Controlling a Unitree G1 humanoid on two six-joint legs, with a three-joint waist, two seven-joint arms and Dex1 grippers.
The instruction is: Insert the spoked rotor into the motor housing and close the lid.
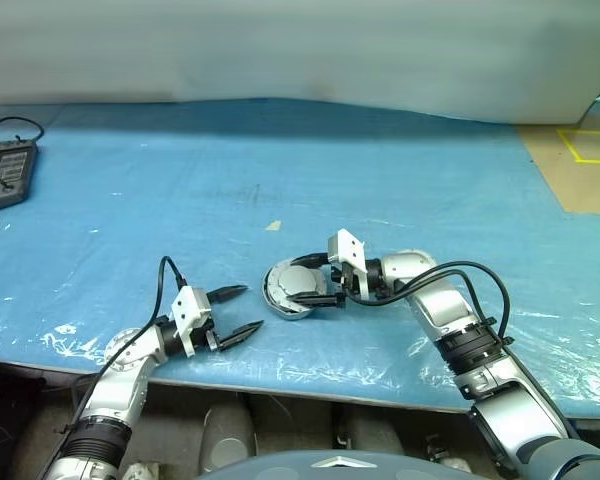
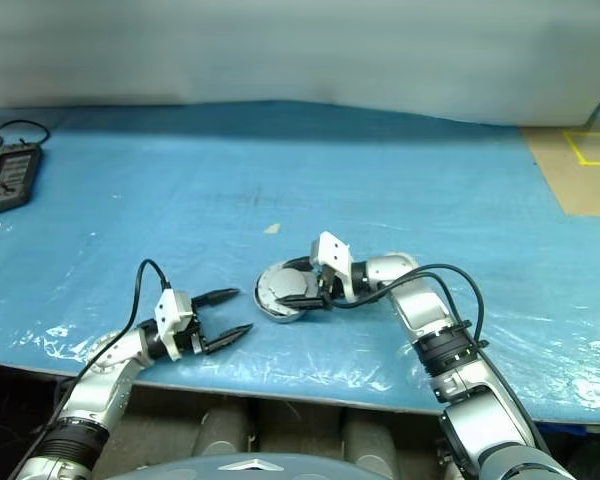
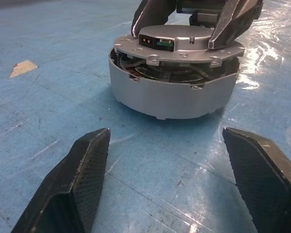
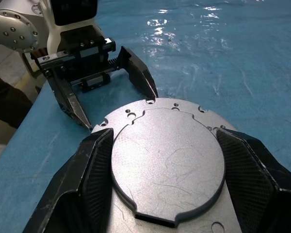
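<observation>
Right tool (image 1: pixel 325 287) straddles lid (image 4: pixel 167 165); left tool (image 1: pixel 242 311) open.

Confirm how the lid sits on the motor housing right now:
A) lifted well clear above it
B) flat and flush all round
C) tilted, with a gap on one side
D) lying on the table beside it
C: in the left wrist view the lid rests askew on the motor housing, a gap showing the parts inside, with the right tool straddling the lid.
</observation>
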